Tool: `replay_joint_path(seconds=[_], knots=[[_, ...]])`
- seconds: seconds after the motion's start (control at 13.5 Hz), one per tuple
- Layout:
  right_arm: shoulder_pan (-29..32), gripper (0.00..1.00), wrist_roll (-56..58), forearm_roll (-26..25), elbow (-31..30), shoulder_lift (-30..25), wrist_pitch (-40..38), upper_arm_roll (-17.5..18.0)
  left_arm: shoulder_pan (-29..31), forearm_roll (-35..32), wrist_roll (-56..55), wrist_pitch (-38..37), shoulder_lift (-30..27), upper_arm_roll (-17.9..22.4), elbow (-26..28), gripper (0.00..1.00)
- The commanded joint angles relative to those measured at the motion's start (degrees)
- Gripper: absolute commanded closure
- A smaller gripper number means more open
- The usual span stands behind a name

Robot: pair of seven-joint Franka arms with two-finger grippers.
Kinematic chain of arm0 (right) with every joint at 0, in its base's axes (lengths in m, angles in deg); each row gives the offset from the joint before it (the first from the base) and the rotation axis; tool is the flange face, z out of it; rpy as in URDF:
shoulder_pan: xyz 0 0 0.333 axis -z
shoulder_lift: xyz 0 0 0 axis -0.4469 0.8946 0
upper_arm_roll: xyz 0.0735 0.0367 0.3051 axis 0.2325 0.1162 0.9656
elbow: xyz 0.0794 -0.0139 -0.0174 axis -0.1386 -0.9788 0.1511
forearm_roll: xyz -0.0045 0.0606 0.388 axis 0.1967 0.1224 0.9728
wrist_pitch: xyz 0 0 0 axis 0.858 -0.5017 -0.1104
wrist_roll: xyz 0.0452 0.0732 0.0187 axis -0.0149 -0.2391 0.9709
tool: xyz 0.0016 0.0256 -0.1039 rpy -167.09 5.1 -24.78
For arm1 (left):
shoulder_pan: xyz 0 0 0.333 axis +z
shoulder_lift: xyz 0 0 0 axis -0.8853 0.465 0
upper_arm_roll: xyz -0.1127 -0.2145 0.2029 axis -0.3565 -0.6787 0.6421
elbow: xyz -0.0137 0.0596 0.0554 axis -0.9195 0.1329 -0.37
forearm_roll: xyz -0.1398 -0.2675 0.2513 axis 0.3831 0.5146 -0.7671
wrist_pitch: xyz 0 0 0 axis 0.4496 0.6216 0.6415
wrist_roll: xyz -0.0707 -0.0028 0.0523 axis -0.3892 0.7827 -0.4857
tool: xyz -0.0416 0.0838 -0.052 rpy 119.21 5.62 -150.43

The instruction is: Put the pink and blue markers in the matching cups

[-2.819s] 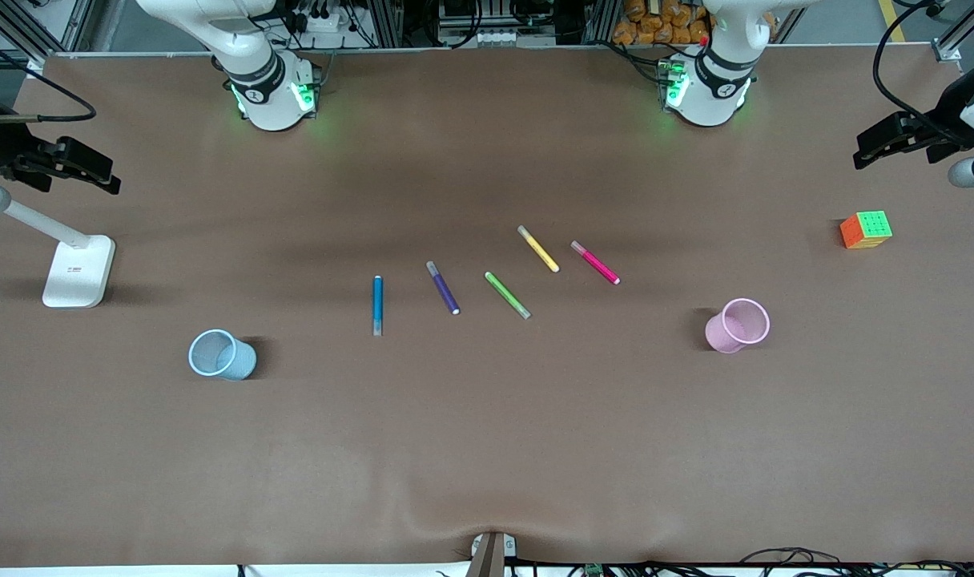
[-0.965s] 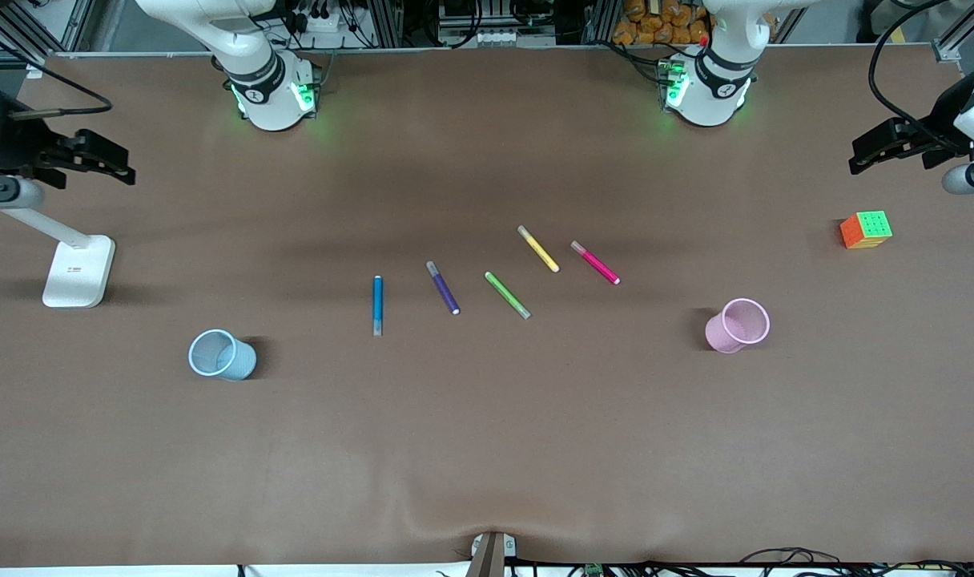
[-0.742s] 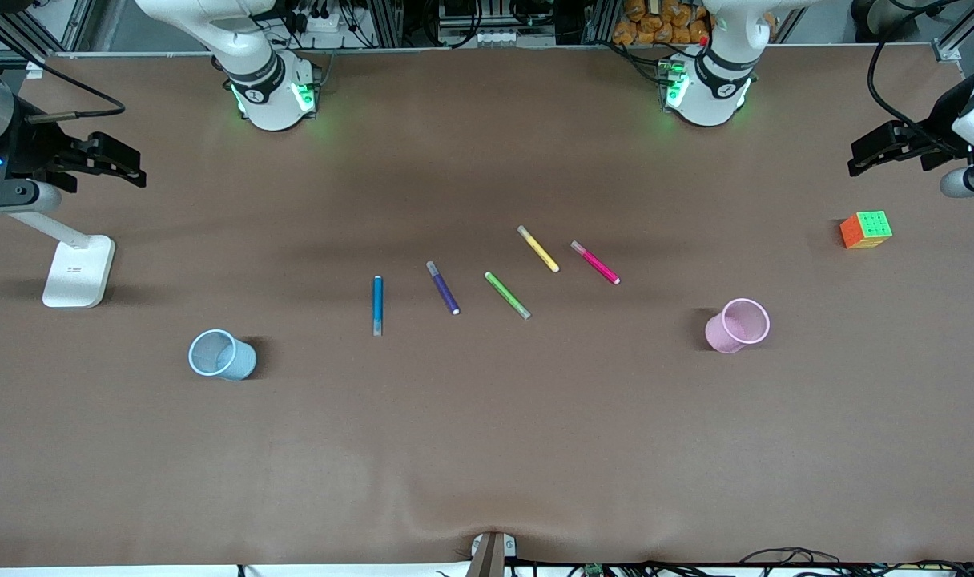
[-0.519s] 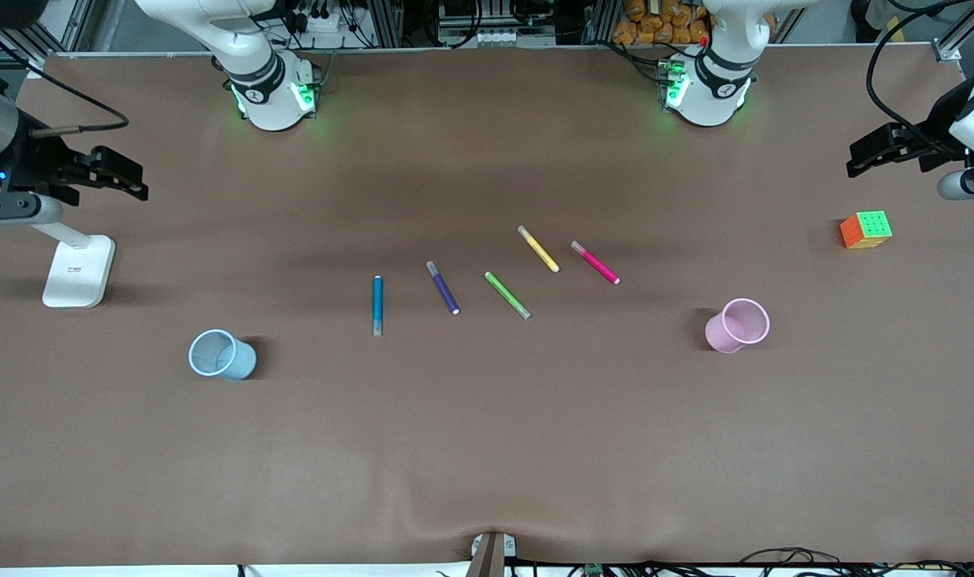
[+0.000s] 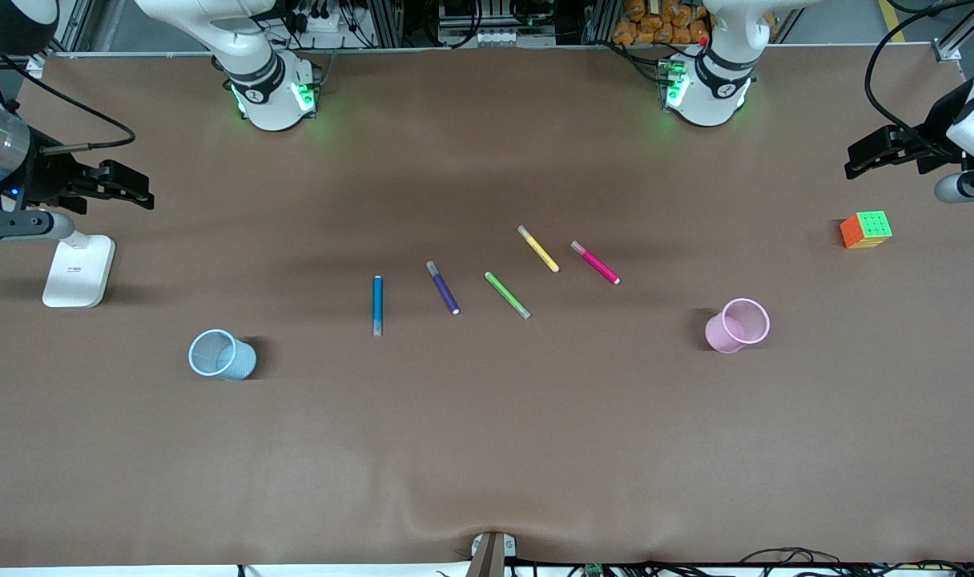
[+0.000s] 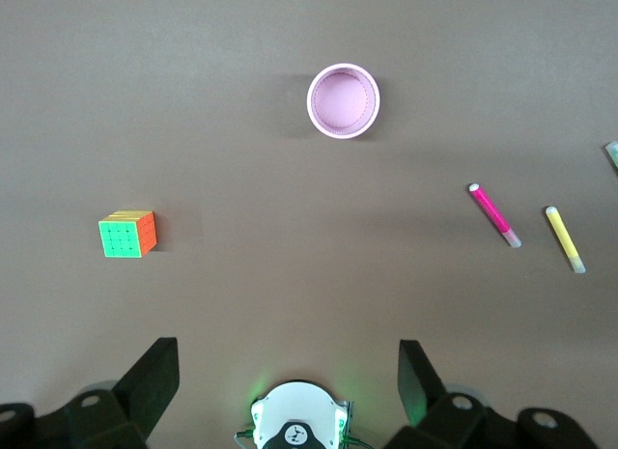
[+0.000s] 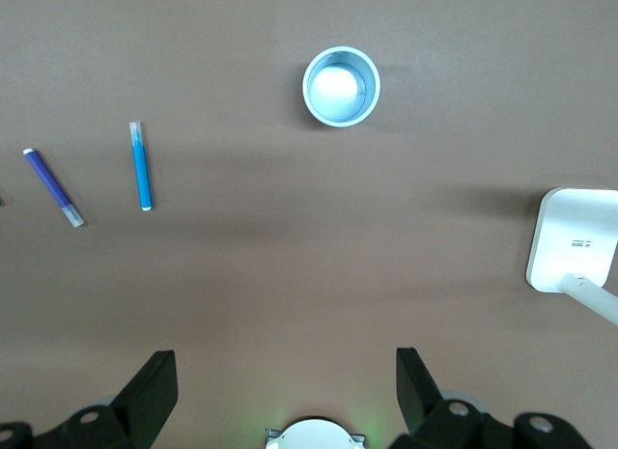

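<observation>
Markers, pink (image 5: 595,262) and blue (image 5: 377,304), lie flat; we hold our left gripper (image 5: 859,156) and right gripper (image 5: 134,188) spread, 2 cups (image 5: 737,324) upright.

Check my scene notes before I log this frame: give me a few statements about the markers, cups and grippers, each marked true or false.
1. The pink marker lies flat on the table, outside the pink cup. True.
2. The blue marker stands inside the blue cup. False: it lies on the table, apart from that cup.
3. The right gripper is shut on a marker. False: it is open and holds nothing, up over the right arm's end of the table.
4. The left gripper is open and empty, over the left arm's end of the table. True.
5. The cube sits in the pink cup. False: it rests on the table, farther from the front camera.
</observation>
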Motion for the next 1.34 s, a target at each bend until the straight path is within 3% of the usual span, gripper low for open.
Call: replay_joint_path(seconds=[0.0,0.45,0.82,1.26], knots=[[0.0,0.00,0.4,0.6,0.4,0.0,0.7,0.1,-0.3,-1.1,-0.8,-0.4,0.3,-0.8,-1.1,0.00],[0.0,0.00,0.4,0.6,0.4,0.7,4.1,0.0,-0.6,-1.2,-0.8,0.4,1.6,-2.2,-1.3,0.00],[0.4,0.00,2.2,0.7,0.8,1.9,7.3,0.0,-0.5,-1.3,-11.6,2.4,3.6,-6.4,-1.2,0.00],[0.1,0.00,2.2,1.1,0.9,3.9,11.9,0.0,-0.5,-1.3,-12.9,3.2,4.8,-8.0,-0.9,0.00]])
